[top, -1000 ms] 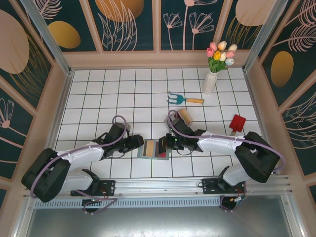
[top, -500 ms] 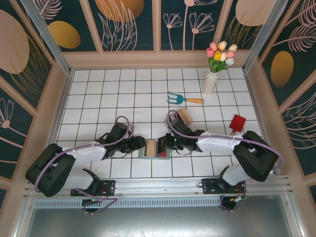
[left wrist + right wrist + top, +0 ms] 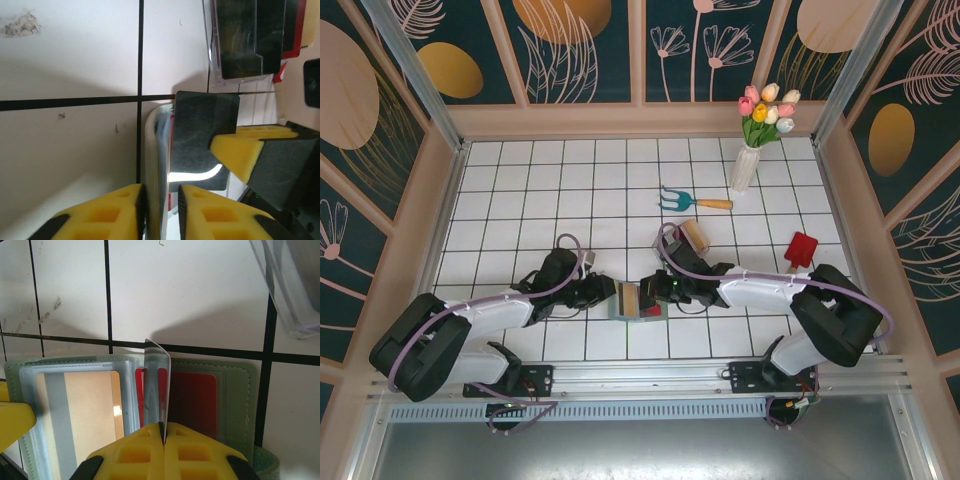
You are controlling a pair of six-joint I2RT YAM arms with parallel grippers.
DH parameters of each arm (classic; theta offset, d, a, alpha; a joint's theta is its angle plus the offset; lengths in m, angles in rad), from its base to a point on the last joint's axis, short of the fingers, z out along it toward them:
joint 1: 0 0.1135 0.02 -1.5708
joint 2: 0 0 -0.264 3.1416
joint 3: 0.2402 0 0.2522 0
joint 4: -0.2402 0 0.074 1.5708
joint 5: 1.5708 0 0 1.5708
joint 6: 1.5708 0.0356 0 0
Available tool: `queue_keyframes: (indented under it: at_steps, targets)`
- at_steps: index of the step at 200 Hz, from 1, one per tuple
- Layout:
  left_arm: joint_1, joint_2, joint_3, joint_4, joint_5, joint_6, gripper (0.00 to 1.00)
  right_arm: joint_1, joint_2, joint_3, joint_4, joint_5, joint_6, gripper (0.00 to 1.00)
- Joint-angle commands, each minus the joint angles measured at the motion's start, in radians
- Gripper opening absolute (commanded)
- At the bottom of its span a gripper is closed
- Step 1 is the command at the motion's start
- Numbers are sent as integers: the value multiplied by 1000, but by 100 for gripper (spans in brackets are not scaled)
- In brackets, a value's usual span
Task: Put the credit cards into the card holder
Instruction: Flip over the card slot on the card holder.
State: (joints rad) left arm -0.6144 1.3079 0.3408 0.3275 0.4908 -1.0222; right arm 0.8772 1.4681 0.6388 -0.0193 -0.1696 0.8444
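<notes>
- The right gripper [image 3: 163,432] is closed tight on the edge of a dark card. It holds that card upright over the middle fold.
- The left gripper [image 3: 161,190] has its yellow fingers close on either side of the holder's left edge. I cannot tell whether they actually press it.
- The card holder lies open and flat on the white tiled table [image 3: 570,190], near the front edge and between the two grippers.
- A beige card [image 3: 85,410] sits in the left pocket.
- A red card [image 3: 192,400] sits in the right pocket, just beside the raised card.
- In the left wrist view, the dark card [image 3: 200,125] shows flat-on, with a yellow finger of the right gripper against it.
- A clear tray [image 3: 287,295] lies on the tiles just beyond the holder, not touching it.
- Farther back on the table are a blue rake [image 3: 692,200] with an orange handle and a red shovel [image 3: 801,250].
- A white vase [image 3: 745,170] of tulips stands near the back wall.
</notes>
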Motion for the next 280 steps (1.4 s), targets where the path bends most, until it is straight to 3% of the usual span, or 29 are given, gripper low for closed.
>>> queue_keyframes:
  at_steps: [1, 41, 80, 116, 151, 234, 280]
  targets:
    - [-6, -4, -19, 58, 25, -14, 21, 8, 29, -18, -60, 43, -13, 0]
    - [-7, -58, -29, 67, 1, -30, 11, 9, -4, 38, -84, 60, -27, 0]
    - [-6, -96, -50, 104, 2, -58, 23, 17, -96, 71, -75, 96, -20, 0]
    - [-6, -104, -61, 125, 1, -64, 18, 55, -126, 96, -36, 121, -5, 0]
    - [-6, -96, -68, 136, -8, -68, 7, 103, -114, 131, -9, 164, 24, 0]
    - [-5, -107, -80, 150, -33, -106, 4, 181, -37, 174, 10, 260, 100, 0]
    - [-6, -119, -89, 159, -36, -117, 2, 246, 23, 264, -147, 395, 105, 0]
